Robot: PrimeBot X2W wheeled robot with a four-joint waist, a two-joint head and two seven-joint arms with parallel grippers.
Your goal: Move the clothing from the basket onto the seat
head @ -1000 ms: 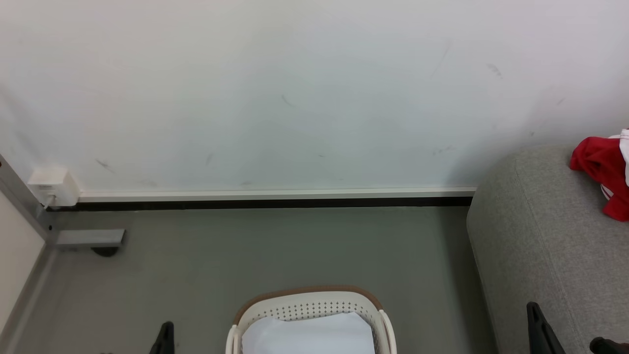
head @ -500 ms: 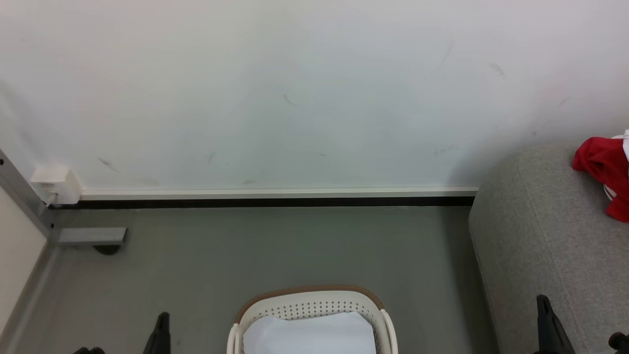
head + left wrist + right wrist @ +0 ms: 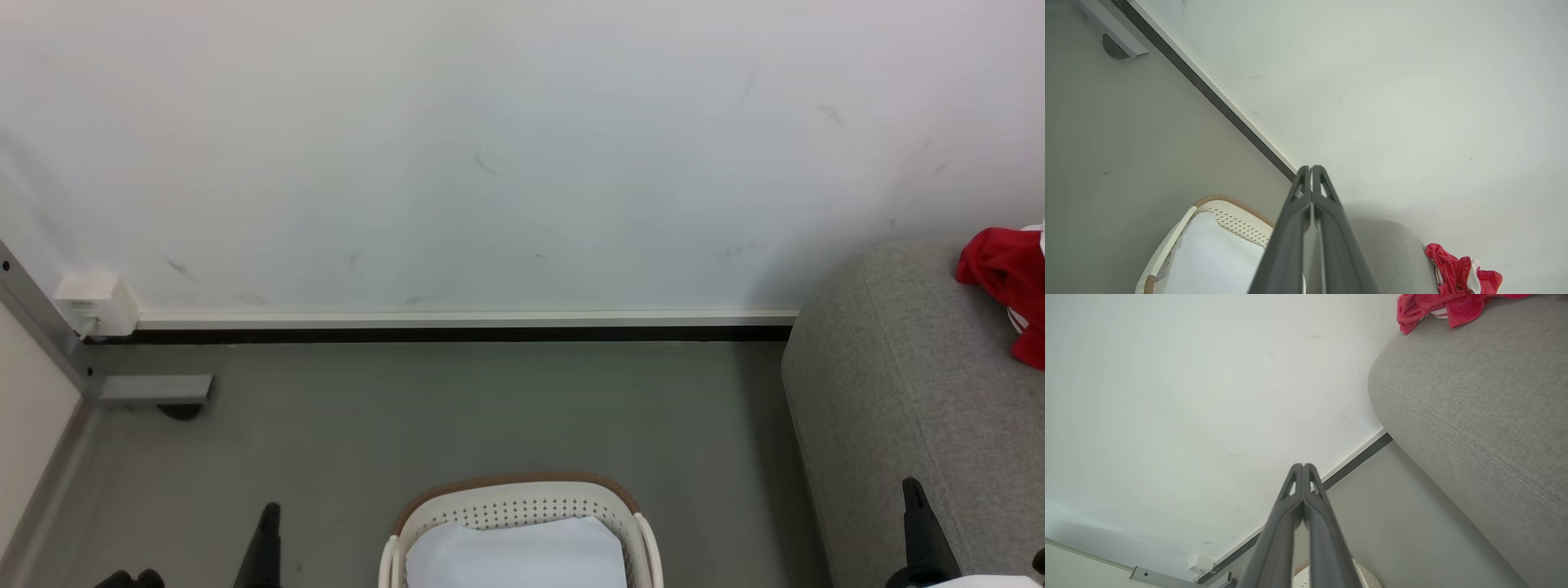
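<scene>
The red clothing [image 3: 1000, 273] lies bunched on the grey sofa seat [image 3: 890, 392] at the right edge of the head view, a white stripe showing beside it. The cream basket [image 3: 514, 496] with its brown rim stands on the floor at bottom centre; inside it I see just a pale white surface. My left gripper [image 3: 269, 510] is left of the basket and my right gripper [image 3: 911, 486] is in front of the sofa. Both are shut on nothing, as the left gripper [image 3: 1311, 168] and right gripper [image 3: 1303, 465] show in the wrist views. The clothing [image 3: 1453, 269] [image 3: 1433, 308] sits far beyond both.
A white wall with a dark skirting strip [image 3: 457, 335] runs behind the grey floor [image 3: 457, 416]. A white socket box [image 3: 94, 302] and a grey metal bracket [image 3: 155, 388] sit at the left corner. The sofa's rounded end [image 3: 1474, 416] is close on my right.
Both grippers' fingers have risen a little in the head view, the right one also drifting right. The whole picture has shifted slightly, so the camera moved. Basket and clothing stay put.
</scene>
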